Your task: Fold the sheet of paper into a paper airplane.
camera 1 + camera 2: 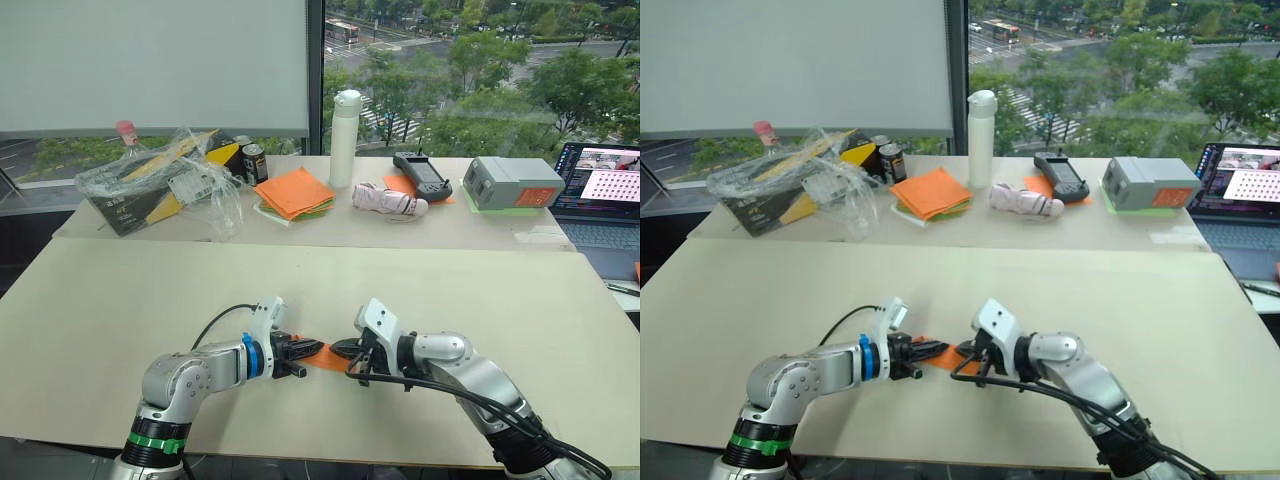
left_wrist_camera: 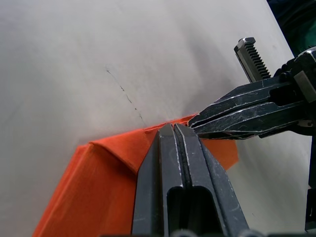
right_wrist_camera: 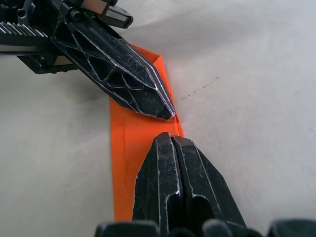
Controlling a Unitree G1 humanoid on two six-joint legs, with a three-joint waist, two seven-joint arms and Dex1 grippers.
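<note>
Lying on the near cream table, between the two grippers, the paper airplane is a narrow folded strip of bright orange paper, layered, with a turned-over edge along one side. The left gripper has its two black fingers pressed together on one end of the strip; the left wrist view shows those fingers closed with the orange paper spreading out from under them. The right gripper meets it from the other side, its fingers likewise pressed together on the paper, and the right wrist view shows the two grippers' tips almost touching over the strip. The wrist views also show a faint dashed pencil-like mark on the tabletop just beyond the paper, which the head views do not resolve. On the far table the head views show a crumpled clear plastic bag over a black and yellow box, a dark can, a stack of orange and green sheets, a tall white bottle, a small pink and white bundle, a black handheld controller, a grey box with an orange label and an open laptop at the right edge. No writing on any of these can be read.
</note>
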